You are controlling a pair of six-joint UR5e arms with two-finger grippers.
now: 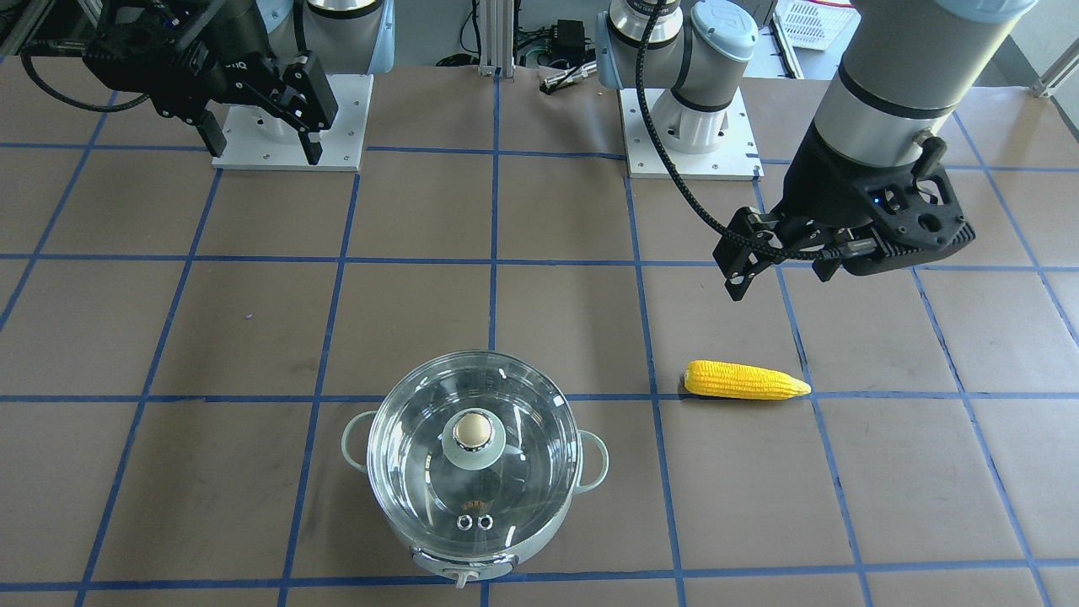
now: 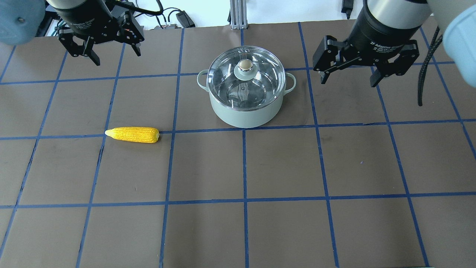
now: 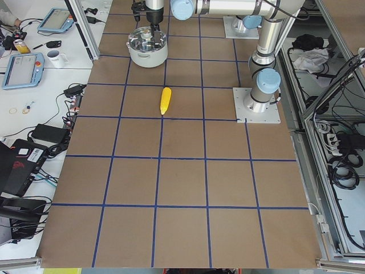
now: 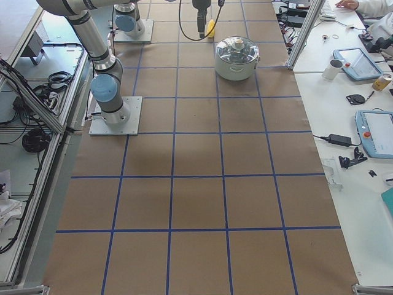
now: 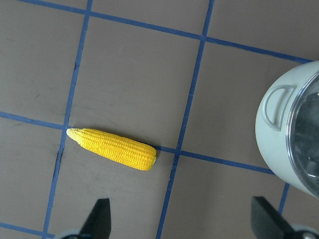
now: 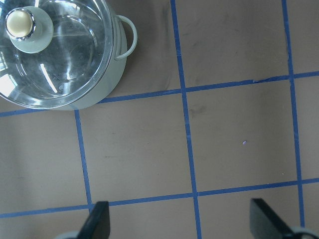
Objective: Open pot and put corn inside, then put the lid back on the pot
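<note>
In the upper left of the overhead view my left tool [image 2: 115, 54] hangs above the surface [image 2: 282, 167] with its jaws spread wide and nothing between them. I judge it is parked on that side because the corn [image 2: 133, 134] lies below it in the frame, flat along a blue tape line, tapered tip pointing to the frame's left, well apart from the pot [image 2: 243, 113]. The pot stands at centre top with the lid [image 2: 260, 87] seated squarely on its rim and the beige knob [image 2: 245, 65] upright in the middle, so I take it that the opening step is not yet done. In the upper right the right tool [image 2: 348, 80] hovers high above the surface, away from the pot, also wide and empty. That looks to me like the arm meant for the lid, leaving the corn to the other. The pot's inside I can only read through glare on the glass. Its front knob shows only in the front-facing view, just above the bottom edge. Each wrist camera gives me just the two fingertips at the bottom of the frame, and the left one cuts the pot off at the right edge.
</note>
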